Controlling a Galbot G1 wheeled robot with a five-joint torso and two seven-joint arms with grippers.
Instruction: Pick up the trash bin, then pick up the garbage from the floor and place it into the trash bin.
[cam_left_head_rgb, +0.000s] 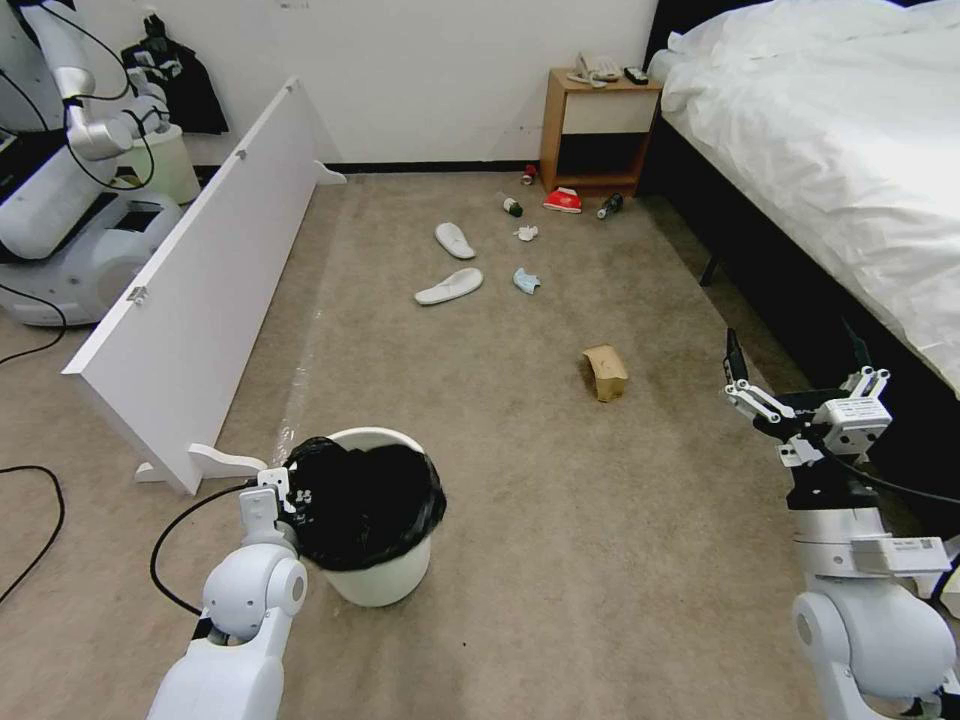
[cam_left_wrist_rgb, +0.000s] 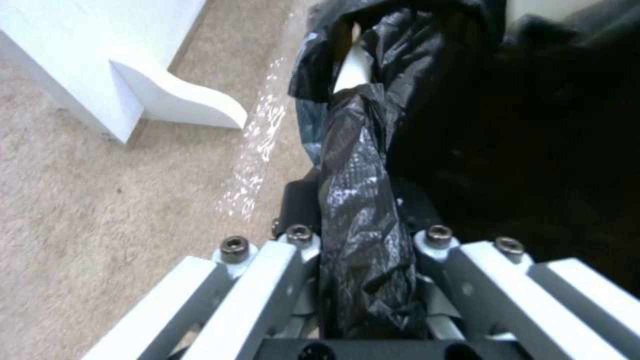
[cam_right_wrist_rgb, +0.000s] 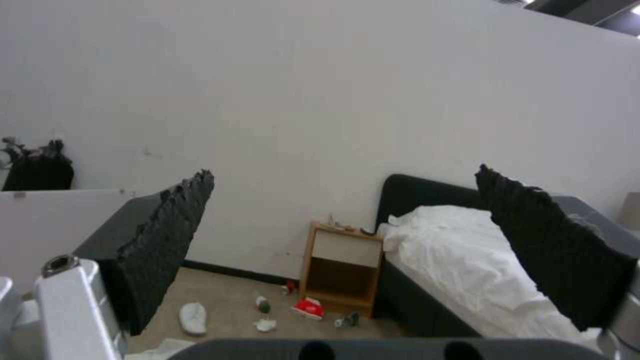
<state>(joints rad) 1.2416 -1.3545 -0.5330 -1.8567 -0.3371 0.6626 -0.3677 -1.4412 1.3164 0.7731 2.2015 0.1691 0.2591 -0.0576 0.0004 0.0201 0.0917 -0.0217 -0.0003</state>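
Two pincers, one bin in hand

Left pincer (cam_left_wrist_rgb: 363, 280) pinches the bag-lined rim of the trash bin (cam_left_head_rgb: 375, 575) on the carpet; lift level, grip deep. Right pincer (cam_left_head_rgb: 800, 385), spread wide, hovers near the bed; garbage (cam_left_head_rgb: 605, 372) lies ahead

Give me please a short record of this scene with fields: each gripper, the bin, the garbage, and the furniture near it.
left gripper: shut on the black bag at the rim of the trash bin
right gripper: open, raised beside the bed, holding nothing
trash bin: upright on the carpet, lined with the black bag
garbage: on the floor: two white slippers, brown paper bag, pale blue wad, red packet
nightstand: against the wall, beside the bed
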